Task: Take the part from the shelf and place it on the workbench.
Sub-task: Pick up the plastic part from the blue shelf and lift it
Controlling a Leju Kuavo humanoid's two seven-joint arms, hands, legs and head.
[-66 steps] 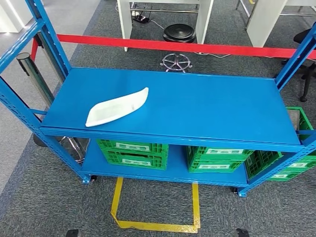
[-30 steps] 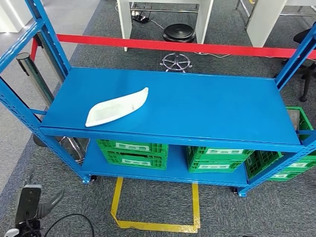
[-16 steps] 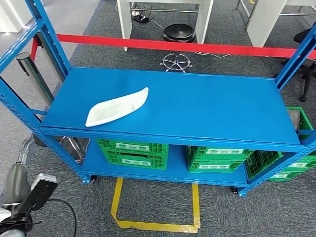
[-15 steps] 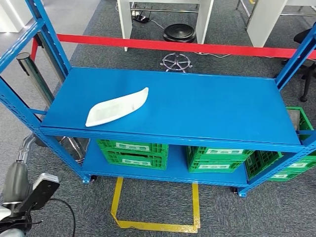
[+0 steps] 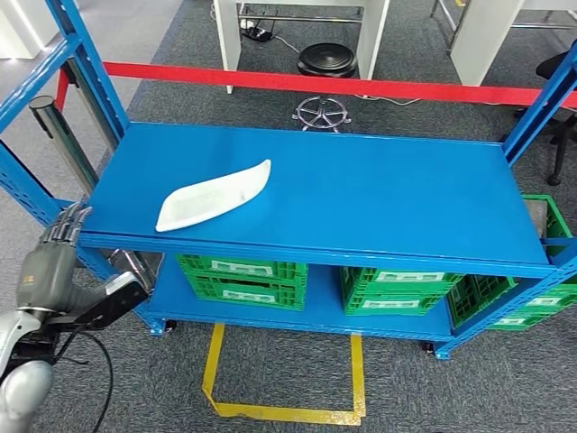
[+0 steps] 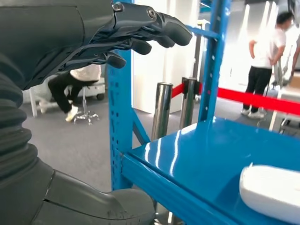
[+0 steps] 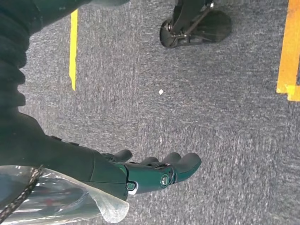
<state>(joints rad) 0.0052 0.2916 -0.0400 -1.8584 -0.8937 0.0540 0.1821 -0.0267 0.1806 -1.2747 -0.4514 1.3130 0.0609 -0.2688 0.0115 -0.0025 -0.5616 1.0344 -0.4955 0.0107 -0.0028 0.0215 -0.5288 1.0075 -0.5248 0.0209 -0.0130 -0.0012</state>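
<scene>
You are seeing the white part (image 5: 212, 196) lying on the blue shelf (image 5: 381, 194), toward its nine o'clock end. Your left hand (image 5: 56, 251) is hovering off that corner, fingers (image 6: 152, 26) extended, empty. Your right hand (image 7: 141, 171) is hanging over carpet, fingers loosely apart, empty.

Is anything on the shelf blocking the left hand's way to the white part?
Nothing visible does. The left hand sits off the shelf's left front corner, and only bare blue surface lies between it and the white part.
</scene>
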